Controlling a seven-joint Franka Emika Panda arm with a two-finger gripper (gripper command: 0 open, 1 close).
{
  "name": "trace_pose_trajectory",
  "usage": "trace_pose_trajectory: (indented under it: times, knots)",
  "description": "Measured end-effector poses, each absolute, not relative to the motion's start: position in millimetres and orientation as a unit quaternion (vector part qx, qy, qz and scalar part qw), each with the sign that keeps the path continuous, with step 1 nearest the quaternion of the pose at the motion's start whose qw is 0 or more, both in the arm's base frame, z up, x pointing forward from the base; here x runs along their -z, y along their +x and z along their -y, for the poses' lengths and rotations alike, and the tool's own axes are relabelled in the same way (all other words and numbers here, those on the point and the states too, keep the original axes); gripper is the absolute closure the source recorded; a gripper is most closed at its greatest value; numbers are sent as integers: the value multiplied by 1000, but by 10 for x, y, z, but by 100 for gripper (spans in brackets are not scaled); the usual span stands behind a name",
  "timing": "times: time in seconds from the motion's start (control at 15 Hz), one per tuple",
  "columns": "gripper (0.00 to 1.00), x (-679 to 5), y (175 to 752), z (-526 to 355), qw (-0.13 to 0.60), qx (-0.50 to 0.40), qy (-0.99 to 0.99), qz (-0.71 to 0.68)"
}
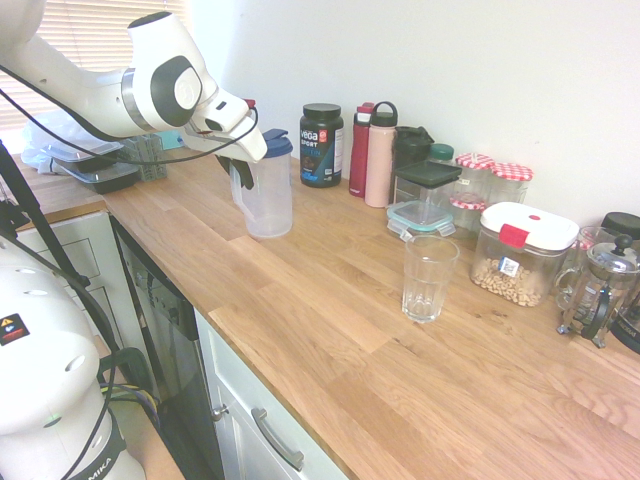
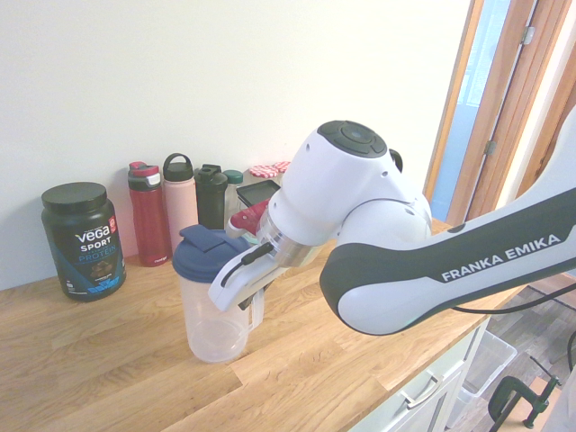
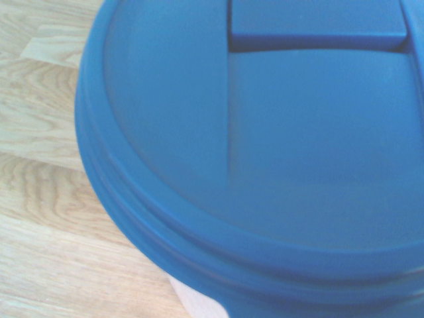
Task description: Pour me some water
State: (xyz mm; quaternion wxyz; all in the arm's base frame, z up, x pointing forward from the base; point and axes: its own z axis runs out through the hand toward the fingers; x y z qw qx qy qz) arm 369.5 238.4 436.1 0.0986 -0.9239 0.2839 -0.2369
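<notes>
Wooden worktop point(image 1: 330, 330) carrying, counted:

- One white robot arm point(image 2: 423, 261), fingers point(image 2: 255, 310) clenched on handle of pitcher.
- One translucent pitcher point(image 1: 266, 195) with blue lid point(image 3: 265, 152), upright on worktop at back left in first exterior view; contents not discernible.
- One clear lidded container point(image 1: 520, 255), holding pale nuts or similar.
- One black Vega Sport protein tub point(image 1: 321, 145).
- Three tall bottles: red point(image 1: 360, 150), pink point(image 1: 380, 155), black.
- One French press point(image 1: 600, 290).
- One drinking glass point(image 1: 430, 278), empty, upright, well apart from pitcher.
</notes>
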Motion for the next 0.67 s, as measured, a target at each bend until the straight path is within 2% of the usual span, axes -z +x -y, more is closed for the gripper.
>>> trace_pose_trajectory:
  times: [0.27, 0.67]
  knots:
    - [100, -4431, 3681, -2292, 100, 233, -924, -287]
    - [100, -5204, 3209, -1581, 98, 233, -920, -299]
